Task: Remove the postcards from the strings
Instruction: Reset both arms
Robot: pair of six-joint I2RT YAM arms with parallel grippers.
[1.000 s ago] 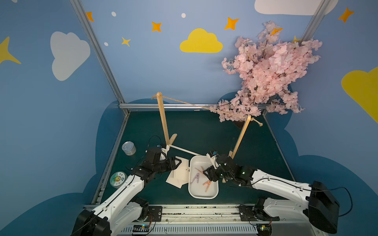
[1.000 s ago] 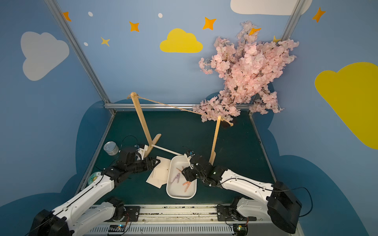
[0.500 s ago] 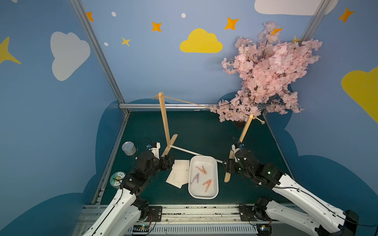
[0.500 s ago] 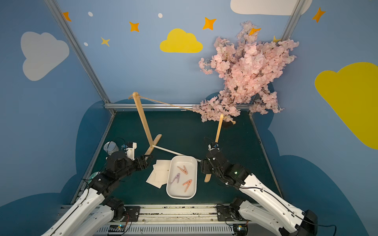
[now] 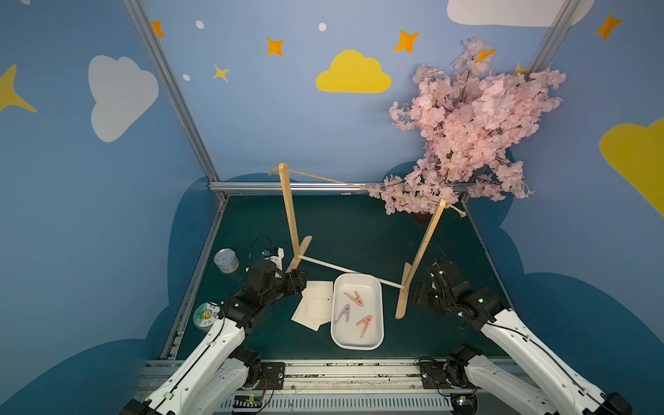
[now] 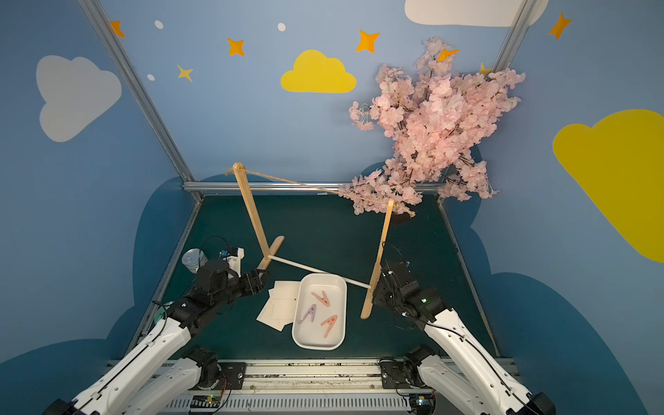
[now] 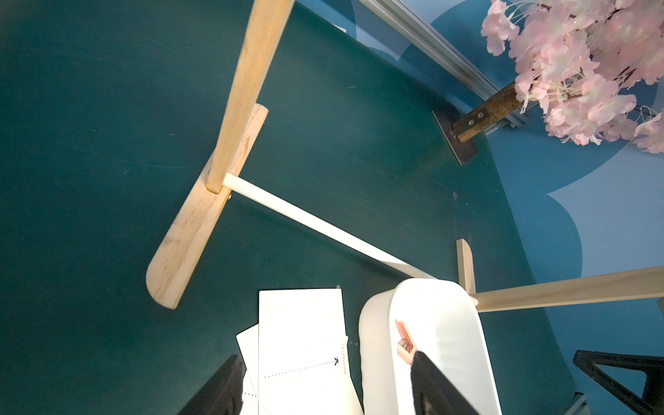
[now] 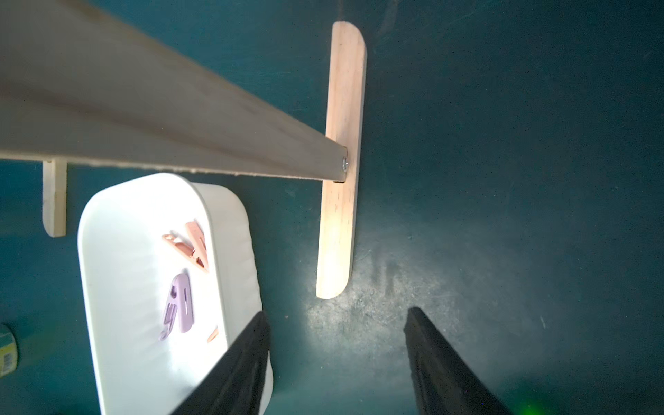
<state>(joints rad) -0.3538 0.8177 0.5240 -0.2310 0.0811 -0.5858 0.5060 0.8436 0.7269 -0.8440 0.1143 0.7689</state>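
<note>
— One dark green table [image 5: 359,222] carries everything. What's the biggest thing on it?

— A pink blossom tree [image 5: 474,118], up at 1 o'clock. Next comes the wooden stand. Its left post [image 5: 289,215] rises at 11 o'clock of the white tray [image 5: 350,339] and its right post [image 5: 427,237] at 1 o'clock. A white dowel [image 5: 345,269] joins their feet.

— And the string?

— The string [image 5: 330,180] runs from one post top to the other, passing the lowest blossoms near its right end.

— How are the arms?

— The left fingers [image 5: 299,284] hover at 9 o'clock of the postcards, spread wide with nothing between them. In the left wrist view the cards and the tray rim show through the gap. The right fingers [image 5: 418,295] sit at 3 o'clock of the tray, near the right post's foot. They are parted over bare table and grip nothing.

— Where are the postcards?

— The postcards [image 5: 318,298] lie flat on the table in an overlapping pile, at 9 o'clock of the tray and just beside its wall. They are well below the string.

— Anything smaller?

— A tin can [image 5: 226,260] stands at the table's 9 o'clock edge. Inside the tray are a pink clothespin [image 5: 355,298] at 12 o'clock, a purple clothespin [image 5: 342,314] at 8 o'clock and a second pink clothespin [image 5: 364,325] at 5 o'clock.
</note>
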